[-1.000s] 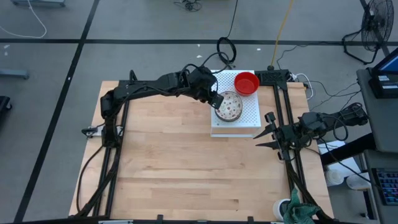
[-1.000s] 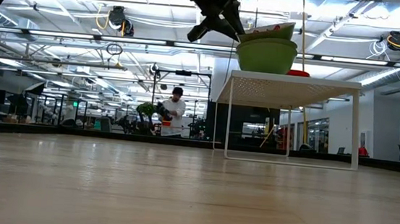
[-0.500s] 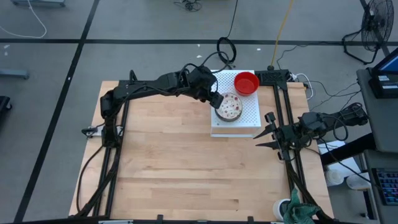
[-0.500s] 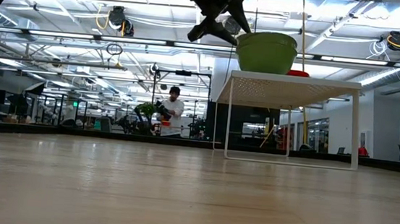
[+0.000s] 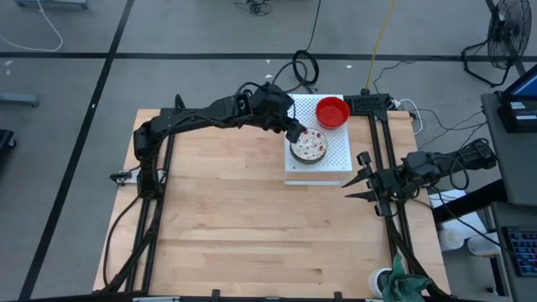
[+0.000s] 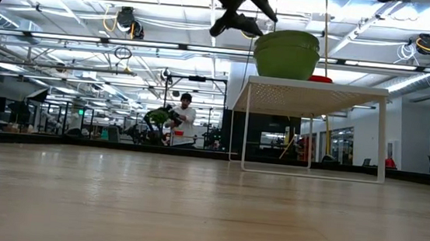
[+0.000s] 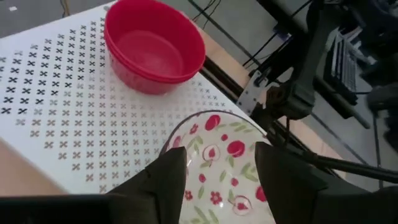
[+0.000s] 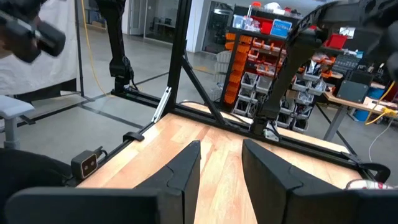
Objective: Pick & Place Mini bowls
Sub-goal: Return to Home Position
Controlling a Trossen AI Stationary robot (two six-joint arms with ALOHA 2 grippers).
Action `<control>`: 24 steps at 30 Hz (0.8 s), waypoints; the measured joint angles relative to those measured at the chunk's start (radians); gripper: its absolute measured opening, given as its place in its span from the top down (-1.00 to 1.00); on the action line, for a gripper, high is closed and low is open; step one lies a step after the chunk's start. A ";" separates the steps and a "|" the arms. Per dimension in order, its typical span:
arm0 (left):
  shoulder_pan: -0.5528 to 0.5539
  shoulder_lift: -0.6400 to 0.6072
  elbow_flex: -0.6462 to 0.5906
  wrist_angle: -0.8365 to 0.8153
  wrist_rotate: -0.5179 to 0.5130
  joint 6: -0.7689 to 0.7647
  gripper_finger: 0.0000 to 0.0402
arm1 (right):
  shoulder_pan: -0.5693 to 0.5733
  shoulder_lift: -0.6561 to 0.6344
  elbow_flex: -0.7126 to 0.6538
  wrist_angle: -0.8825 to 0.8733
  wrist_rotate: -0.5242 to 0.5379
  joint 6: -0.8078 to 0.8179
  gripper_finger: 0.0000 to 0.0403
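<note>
**A:** ok so where's the floral bowl (image 5: 310, 146) sitting?

**B:** up on the white perforated shelf (image 5: 337, 156), on the side closer to the left arm. From table height its outside is green, and it looks like a nested stack, but I can't count how many. The red bowl (image 5: 333, 111) is on the same shelf, near it and toward the back edge. They look apart to me.

**A:** and the arms?

**B:** the left gripper (image 5: 294, 132) hangs just above the floral bowl's rim, clear of it. Its fingers are about half open with nothing in them. The right gripper (image 5: 356, 176) is over by the right edge of the tabletop (image 5: 235, 218), just off the shelf's corner. It's only partly open and empty.
</note>
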 joint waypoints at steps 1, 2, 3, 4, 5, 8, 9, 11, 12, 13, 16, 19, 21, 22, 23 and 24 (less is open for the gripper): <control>0.000 -0.007 0.000 -0.004 0.000 -0.002 0.04 | 0.000 0.000 0.000 -0.004 0.000 0.000 0.48; 0.000 -0.017 0.000 0.002 0.000 -0.007 0.04 | 0.000 0.000 0.000 -0.004 0.000 0.000 0.48; 0.000 -0.029 0.000 0.006 0.001 -0.009 0.04 | 0.000 0.000 0.000 -0.004 0.000 0.000 0.48; 0.000 -0.040 0.000 0.005 0.004 -0.013 0.04 | 0.000 0.000 0.000 -0.005 0.000 0.000 0.48; 0.000 -0.055 0.000 0.005 0.013 -0.014 0.04 | 0.000 0.000 0.000 -0.005 0.000 0.000 0.48; 0.000 -0.101 0.000 0.003 0.046 -0.015 0.04 | 0.000 0.000 0.000 -0.005 0.000 0.000 0.48; 0.000 -0.118 0.000 0.002 0.057 -0.015 0.04 | 0.000 0.000 0.000 -0.005 0.000 0.000 0.48; -0.002 -0.154 0.000 0.001 0.083 -0.015 0.04 | 0.000 0.000 0.000 -0.006 0.000 0.000 0.48; -0.002 -0.174 0.000 -0.004 0.099 -0.015 0.04 | 0.000 0.000 0.000 -0.006 0.000 0.000 0.48; -0.002 -0.189 0.000 -0.006 0.110 -0.015 0.04 | 0.000 0.000 0.000 -0.006 0.000 0.000 0.48; -0.002 -0.251 0.000 -0.020 0.156 -0.013 0.04 | 0.000 0.000 0.000 -0.005 -0.001 0.000 0.48; -0.001 -0.312 0.000 -0.032 0.193 -0.011 0.04 | 0.000 0.000 0.000 -0.005 -0.003 0.000 0.48; -0.006 -0.349 0.000 -0.041 0.209 -0.011 0.04 | 0.000 0.000 0.000 -0.005 -0.003 0.000 0.48; -0.012 -0.367 0.000 -0.038 0.209 -0.011 0.04 | 0.000 0.000 0.000 -0.005 -0.003 0.000 0.48; -0.015 -0.386 0.000 -0.041 0.209 -0.011 0.04 | 0.000 0.000 0.000 -0.007 -0.003 0.000 0.48; -0.017 -0.404 0.000 -0.044 0.209 -0.011 0.04 | 0.000 0.000 0.000 -0.008 -0.003 0.000 0.48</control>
